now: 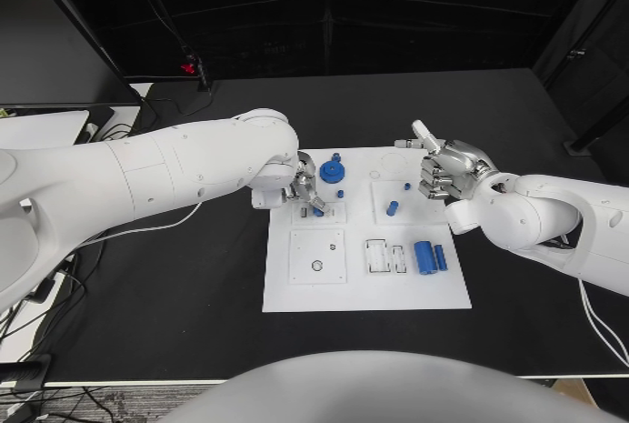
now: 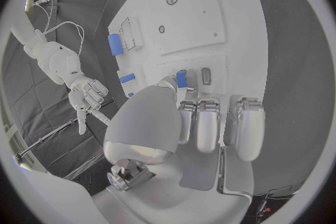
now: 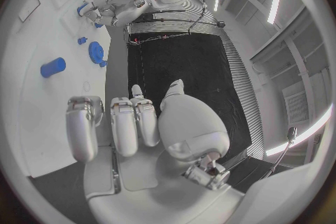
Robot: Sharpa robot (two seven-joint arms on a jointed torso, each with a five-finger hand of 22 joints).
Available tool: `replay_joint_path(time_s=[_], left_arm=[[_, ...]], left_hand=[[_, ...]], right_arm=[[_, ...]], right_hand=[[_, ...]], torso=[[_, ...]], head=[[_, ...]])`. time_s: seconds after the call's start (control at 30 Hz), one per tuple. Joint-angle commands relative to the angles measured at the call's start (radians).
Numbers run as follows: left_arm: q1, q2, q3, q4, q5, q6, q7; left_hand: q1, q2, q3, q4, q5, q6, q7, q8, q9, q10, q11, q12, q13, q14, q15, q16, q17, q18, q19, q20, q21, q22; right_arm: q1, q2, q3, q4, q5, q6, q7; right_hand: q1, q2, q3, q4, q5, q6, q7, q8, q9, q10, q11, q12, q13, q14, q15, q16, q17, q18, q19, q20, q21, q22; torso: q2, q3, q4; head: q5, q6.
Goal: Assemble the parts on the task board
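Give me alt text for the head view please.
Two white robot arms reach over a white task board on a black table: the left hand touches a small blue part, the right hand hovers empty.

My left hand (image 2: 203, 123) curls over the task board (image 2: 203, 17); my fingers (image 2: 183, 117) seem to pinch a small blue part (image 2: 181, 78), though the contact is partly hidden.

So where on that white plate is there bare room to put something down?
The near strip of the task board, below the square plate and the blue cylinders, is bare. The far part is crowded: blue gear, left robot hand, right robot hand.
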Motion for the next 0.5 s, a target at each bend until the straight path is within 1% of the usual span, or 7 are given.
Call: replay_joint_path(time_s=[0.03, 0.1, 0.23, 0.27, 0.37, 0.4, 0.5], left_arm=[[-0.002, 0.001, -0.001, -0.001, 0.001, 0.018, 0.001], [-0.002, 0.002, -0.001, -0.001, 0.000, 0.017, -0.001], [-0.002, 0.003, -0.001, 0.000, -0.003, 0.011, -0.008], [-0.002, 0.003, -0.001, 0.000, -0.006, 0.009, -0.011], [-0.002, 0.003, -0.001, 0.001, -0.009, 0.004, -0.017], [-0.002, 0.003, -0.001, 0.000, -0.010, 0.002, -0.018], [-0.002, 0.003, -0.001, 0.000, -0.012, -0.001, -0.017]], left_hand=[[0.084, 0.085, 0.050, -0.040, -0.001, 0.036, -0.029, 0.000, 0.005, 0.108, -0.002, -0.005, 0.261, 0.106, -0.005, 0.001, 0.263, -0.006, 0.102, 0.003, 0.003, 0.263], [0.050, 0.076, 0.040, -0.036, -0.010, 0.038, -0.025, -0.005, 0.009, 0.108, 0.002, -0.005, 0.261, 0.106, -0.003, 0.001, 0.263, -0.006, 0.102, 0.004, 0.003, 0.263], [-0.075, 0.063, -0.019, -0.037, -0.037, 0.041, -0.020, -0.015, 0.015, 0.108, 0.008, -0.005, 0.261, 0.106, 0.003, 0.001, 0.263, -0.006, 0.102, 0.003, 0.003, 0.263], [-0.123, 0.059, -0.046, -0.038, -0.058, 0.043, -0.020, -0.018, 0.016, 0.108, 0.008, -0.005, 0.261, 0.106, 0.004, 0.001, 0.263, -0.006, 0.102, 0.003, 0.003, 0.263], [-0.238, 0.043, -0.115, -0.037, -0.112, 0.044, -0.022, -0.026, 0.021, 0.108, 0.006, -0.005, 0.261, 0.106, 0.005, 0.001, 0.263, -0.006, 0.102, 0.003, 0.003, 0.263], [-0.270, 0.040, -0.136, -0.038, -0.130, 0.043, -0.022, -0.028, 0.023, 0.108, 0.005, -0.005, 0.261, 0.106, 0.005, 0.001, 0.263, -0.006, 0.102, 0.003, 0.003, 0.263], [-0.338, 0.037, -0.184, -0.037, -0.179, 0.042, -0.024, -0.031, 0.033, 0.108, 0.003, -0.005, 0.261, 0.106, 0.006, 0.001, 0.263, -0.006, 0.102, 0.004, 0.003, 0.263]], right_arm=[[0.001, 0.000, 0.000, 0.003, 0.000, 0.008, 0.007], [0.001, 0.000, 0.000, 0.003, 0.000, 0.008, 0.007], [0.001, 0.000, 0.000, 0.003, 0.000, 0.009, 0.007], [0.001, 0.000, 0.000, 0.003, 0.000, 0.009, 0.007], [0.001, 0.000, 0.000, 0.003, 0.000, 0.009, 0.007], [0.001, 0.000, 0.000, 0.003, 0.000, 0.009, 0.007], [0.001, -0.001, 0.000, 0.002, 0.000, 0.009, 0.007]], right_hand=[[0.001, 0.008, -0.005, 0.001, 0.000, -0.005, -0.001, 0.003, 0.001, 0.106, 0.003, 0.002, 0.263, 0.109, 0.005, 0.002, 0.263, 0.007, 0.057, 0.002, -0.005, 0.244], [0.001, 0.008, -0.005, 0.001, 0.000, -0.005, -0.001, 0.003, 0.001, 0.106, 0.003, 0.002, 0.263, 0.109, 0.005, 0.002, 0.263, 0.007, 0.057, 0.002, -0.005, 0.244], [0.001, 0.008, -0.005, 0.001, 0.000, -0.005, -0.001, 0.003, 0.001, 0.106, 0.003, 0.002, 0.263, 0.109, 0.005, 0.002, 0.263, 0.007, 0.057, 0.002, -0.005, 0.244], [0.001, 0.008, -0.005, 0.001, 0.000, -0.005, -0.001, 0.003, 0.001, 0.106, 0.003, 0.002, 0.263, 0.109, 0.005, 0.002, 0.263, 0.007, 0.057, 0.002, -0.005, 0.244], [0.000, 0.009, -0.005, 0.001, 0.000, -0.005, 0.000, 0.005, 0.001, 0.106, 0.003, 0.002, 0.263, 0.109, 0.005, 0.002, 0.263, 0.007, 0.057, 0.003, -0.005, 0.244], [0.000, 0.009, -0.005, 0.001, 0.000, -0.005, 0.000, 0.005, 0.001, 0.106, 0.003, 0.002, 0.263, 0.109, 0.005, 0.002, 0.263, 0.007, 0.057, 0.003, -0.005, 0.244], [0.000, 0.009, -0.005, 0.001, 0.000, -0.005, 0.000, 0.005, 0.001, 0.106, 0.003, 0.002, 0.263, 0.109, 0.005, 0.002, 0.263, 0.007, 0.057, 0.003, -0.005, 0.244]], torso=[[0.000, 0.0000, 0.0004], [0.000, 0.0002, 0.0008], [0.000, -0.0001, 0.0003], [0.000, 0.0000, 0.0006], [0.000, -0.0002, 0.0001], [0.000, 0.0000, 0.0003], [0.000, 0.0003, 0.0006]], head=[[-0.001, 0.000], [-0.001, 0.000], [-0.001, 0.000], [-0.001, 0.000], [0.001, 0.000], [0.001, 0.000], [0.000, 0.000]])
